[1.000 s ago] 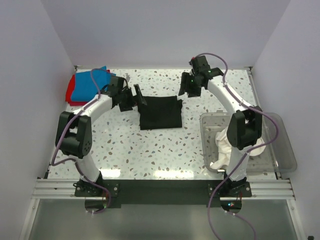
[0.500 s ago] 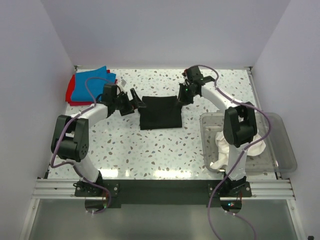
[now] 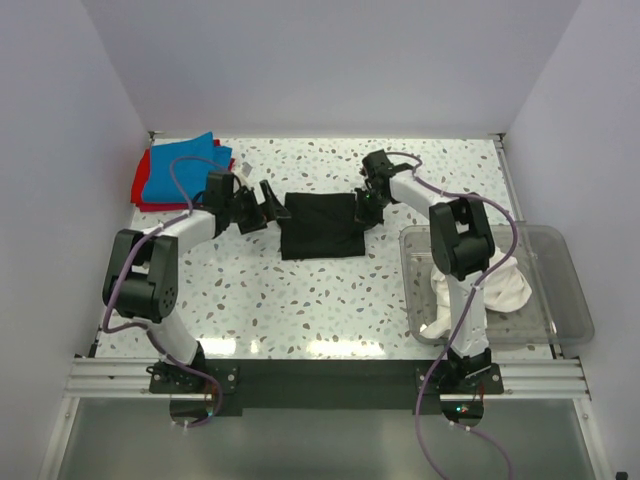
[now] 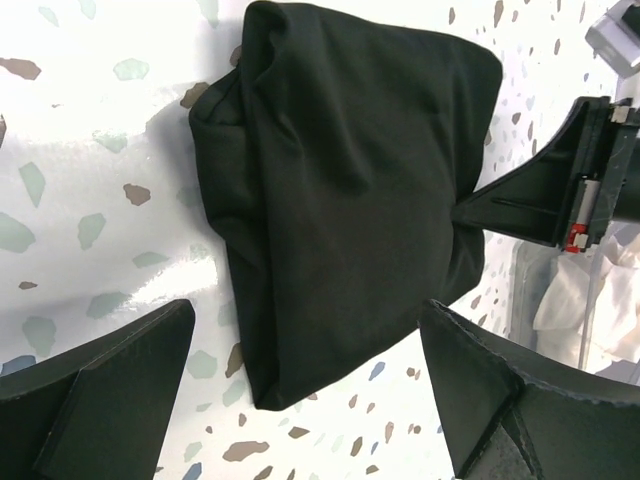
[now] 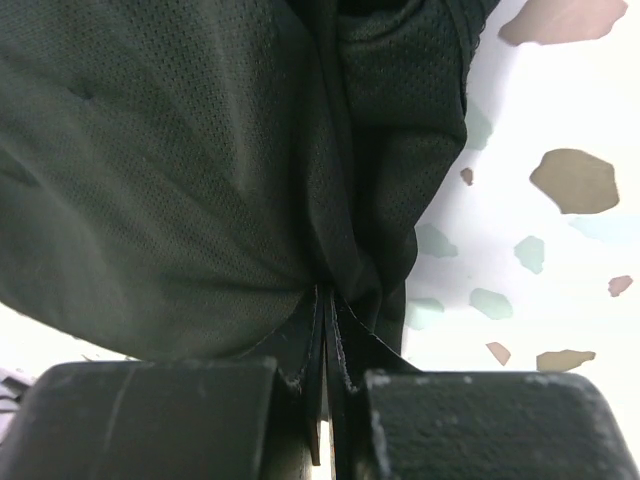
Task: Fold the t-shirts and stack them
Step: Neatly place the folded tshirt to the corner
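A folded black t-shirt (image 3: 320, 228) lies at the table's middle, and it also fills the left wrist view (image 4: 350, 190) and the right wrist view (image 5: 180, 150). My right gripper (image 3: 362, 207) is at its far right corner, and its jaws (image 5: 327, 330) are shut on the bunched cloth edge there. My left gripper (image 3: 270, 205) stands open at the shirt's left edge, its fingers (image 4: 308, 340) hovering over the back part without touching. A blue t-shirt (image 3: 185, 165) lies on a red one (image 3: 143, 187) at the back left. White t-shirts (image 3: 490, 290) sit crumpled in the bin.
A clear plastic bin (image 3: 572, 300) stands at the right, under the right arm's elbow. Its corner also shows in the left wrist view (image 4: 560, 300). White walls enclose the table on the left, back and right.
My right gripper came down and left from the back onto the black shirt's right corner and shut on it. The left gripper lowered to the shirt's left edge and stayed open.
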`<state>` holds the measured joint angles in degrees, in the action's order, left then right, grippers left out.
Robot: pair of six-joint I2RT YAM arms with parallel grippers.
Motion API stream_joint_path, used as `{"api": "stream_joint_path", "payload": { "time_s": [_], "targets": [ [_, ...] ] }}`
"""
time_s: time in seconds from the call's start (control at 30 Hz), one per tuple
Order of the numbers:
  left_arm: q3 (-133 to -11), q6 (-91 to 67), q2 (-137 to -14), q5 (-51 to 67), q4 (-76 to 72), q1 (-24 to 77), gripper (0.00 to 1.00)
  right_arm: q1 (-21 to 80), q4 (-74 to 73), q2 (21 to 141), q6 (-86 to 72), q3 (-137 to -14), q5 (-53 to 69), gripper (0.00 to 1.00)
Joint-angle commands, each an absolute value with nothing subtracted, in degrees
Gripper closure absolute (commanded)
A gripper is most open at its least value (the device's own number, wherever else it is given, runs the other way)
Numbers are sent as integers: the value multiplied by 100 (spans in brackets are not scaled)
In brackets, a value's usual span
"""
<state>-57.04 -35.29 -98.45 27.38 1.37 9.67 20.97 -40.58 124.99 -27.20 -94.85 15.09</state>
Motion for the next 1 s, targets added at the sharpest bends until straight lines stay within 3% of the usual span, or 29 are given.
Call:
{"api": "stream_joint_path", "payload": {
  "time_s": [0.0,0.37,0.6,0.97],
  "targets": [
    [-5538,-3366,-9992,2689,-420,949,0,2109,-4552,12752,-2479,-9685,941,100],
    [-5071,-3700,-10670,3050,-1450,1028,0,2101,-4561,12823,-2487,-9668,914,100],
    [-5106,-4095,-11231,2839,-1617,1589,0,2109,-4456,12744,-2549,-9519,975,100],
    [-6213,-4465,-12155,2023,-819,2566,0,2127,-4087,12489,-2628,-8965,1186,100]
  ]
}}
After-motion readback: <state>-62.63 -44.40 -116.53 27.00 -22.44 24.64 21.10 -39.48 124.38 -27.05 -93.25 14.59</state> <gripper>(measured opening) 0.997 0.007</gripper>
